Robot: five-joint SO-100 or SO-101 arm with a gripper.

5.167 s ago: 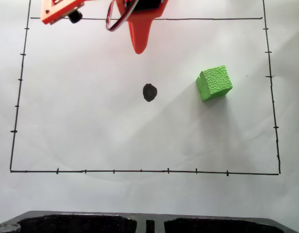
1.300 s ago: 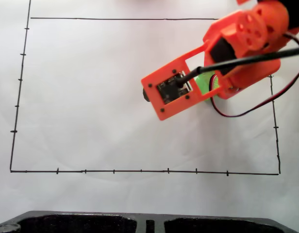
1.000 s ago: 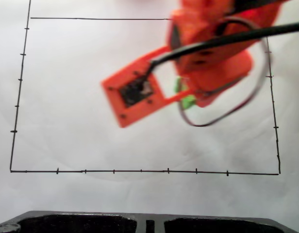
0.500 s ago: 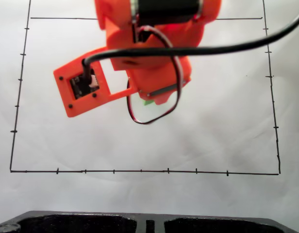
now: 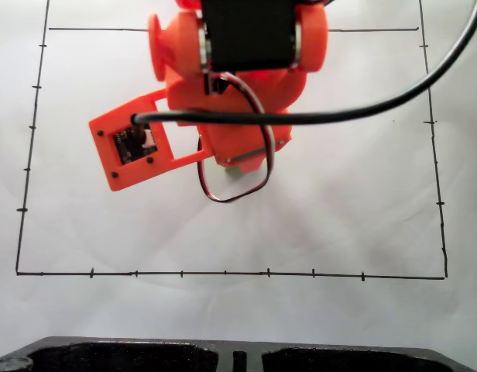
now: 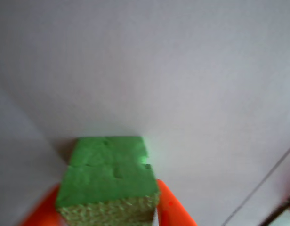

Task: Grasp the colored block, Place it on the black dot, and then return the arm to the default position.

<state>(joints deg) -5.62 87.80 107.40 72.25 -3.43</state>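
In the fixed view the orange arm hangs over the middle of the white paper, with its framed circuit board sticking out to the left. Only a sliver of the green cube peeks out under the arm. The black dot is hidden beneath the arm. In the wrist view the gripper is shut on the green cube, with one orange finger on each side. The cube sits low over the paper and throws a short shadow behind it; I cannot tell whether it touches.
A thin black border line with tick marks frames the paper. A dark tray lies along the bottom edge in the fixed view. A black line crosses the lower right of the wrist view.
The arm swung from the right side of the paper to the middle, carrying the green cube with it. In the last half second it shifted only slightly and lowered.
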